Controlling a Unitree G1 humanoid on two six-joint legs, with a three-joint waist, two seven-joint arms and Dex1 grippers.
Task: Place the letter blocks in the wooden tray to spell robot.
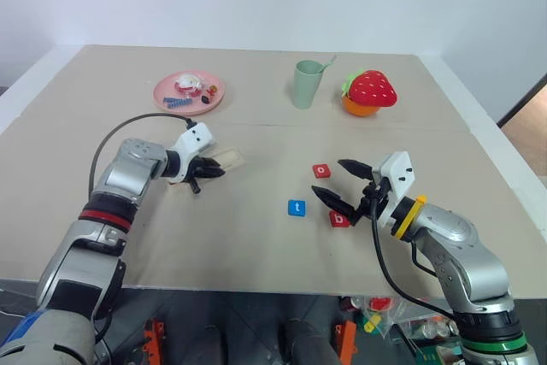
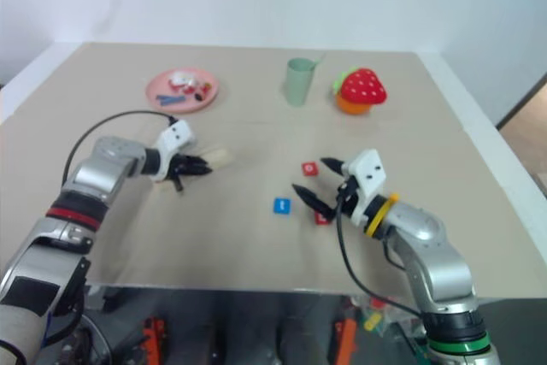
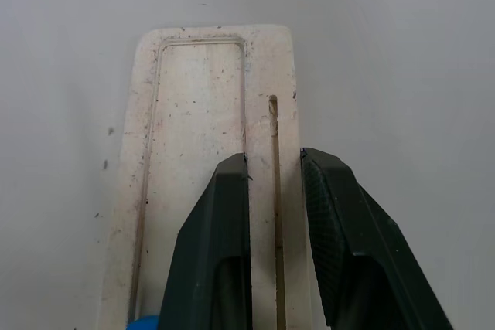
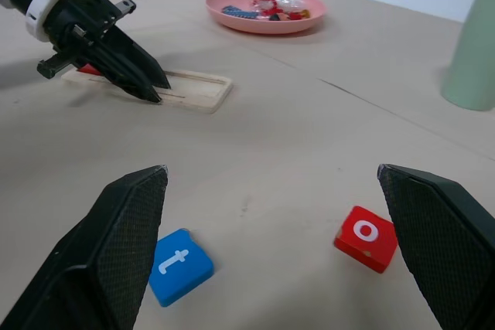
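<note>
The long pale-wood tray (image 4: 166, 86) lies on the left half of the tan bench (image 1: 256, 245), its grooved far end bare and unfilled. The left gripper (image 3: 274, 164) has its two black fingers shut on the tray's side rail; a blue tile (image 3: 143, 322) and a red one (image 4: 89, 69) peek out beside its fingers. Three loose tiles sit right of centre: a blue square tile lettered t (image 1: 297, 208), a red tile lettered o (image 1: 321, 171) farther off, and a red tile lettered b (image 1: 339, 219) nearest the bench's near edge. The right gripper (image 1: 338, 182) hangs over them with fingers spread wide, holding nothing. Open bench lies between tray and tiles. Toward the far edge stand a round pink plate (image 1: 167, 91) of small bits, a pale green cup (image 1: 306, 85) and a strawberry toy (image 1: 370, 91), well apart from the tiles.
</note>
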